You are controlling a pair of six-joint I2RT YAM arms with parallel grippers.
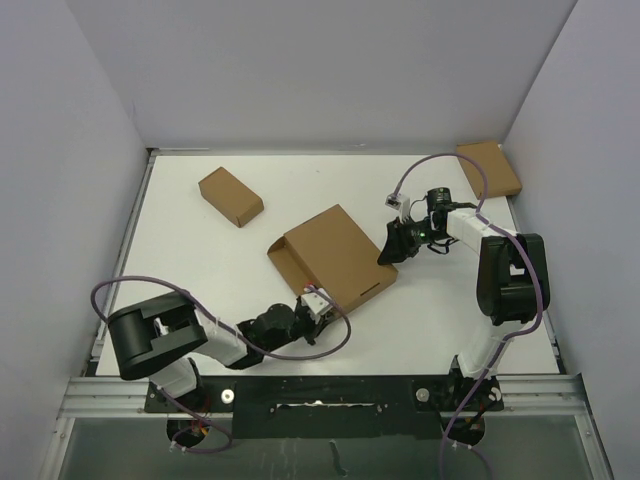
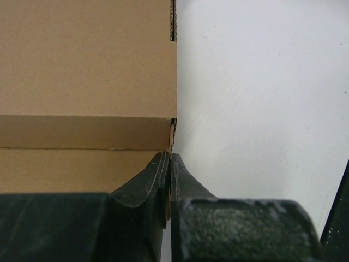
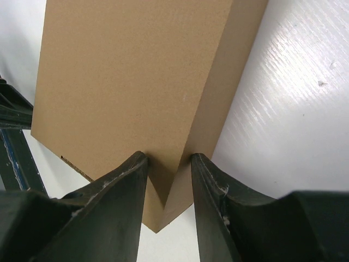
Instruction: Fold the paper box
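Note:
The paper box (image 1: pixel 335 255) lies in the middle of the table, folded over into a flat brown block with a flap (image 1: pixel 284 262) sticking out at its left. My left gripper (image 1: pixel 318 300) is at its near edge and is shut on a thin cardboard edge, with the fingertips (image 2: pixel 163 164) pressed together beside the box wall (image 2: pixel 82 131). My right gripper (image 1: pixel 392 243) is at the box's right corner. Its fingers (image 3: pixel 133 174) straddle that corner (image 3: pixel 163 207) and touch the cardboard on both sides.
A small ready-made cardboard box (image 1: pixel 231 196) lies at the back left. Another (image 1: pixel 489 168) leans in the back right corner. White walls close in the table on three sides. Purple cables loop over both arms.

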